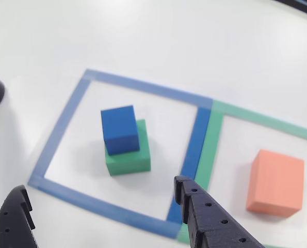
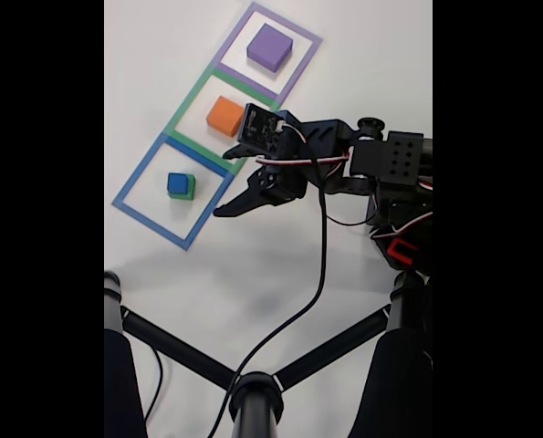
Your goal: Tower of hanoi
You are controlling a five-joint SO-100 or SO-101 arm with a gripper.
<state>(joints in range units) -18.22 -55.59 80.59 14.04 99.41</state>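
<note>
Your gripper (image 1: 104, 206) hangs wide open with nothing between its black fingers (image 1: 210, 219): in the other view one fingertip pokes up at the bottom left corner and the other rises at bottom centre, its tip lying over the right side of the blue square outline (image 1: 65, 124). Between and above those two tips, inside that outline, you have the dark blue cube (image 1: 119, 129) sitting on the green cube (image 1: 130, 157) (it sits toward the green cube's left and far side, not centred). Neither finger touches the pair; the stack lies beyond the tips, closer to the right one.

To the right in that view, past the right finger, the orange cube (image 1: 275, 182) rests alone on the white table (image 1: 153, 36) inside the green square outline (image 1: 212, 142), apart from the finger.

From the fixed view, you can see the gripper (image 2: 230, 208) pointing left and down over the table, its tip just off the right corner of the blue outline, with the blue-on-green stack (image 2: 180, 185) to its left. The orange cube (image 2: 224, 116) lies up and beside the gripper's camera mount, and the purple cube (image 2: 269, 46) sits farthest away in the purple square outline (image 2: 305, 66). A black cable (image 2: 318, 265) trails down from the arm.
</note>
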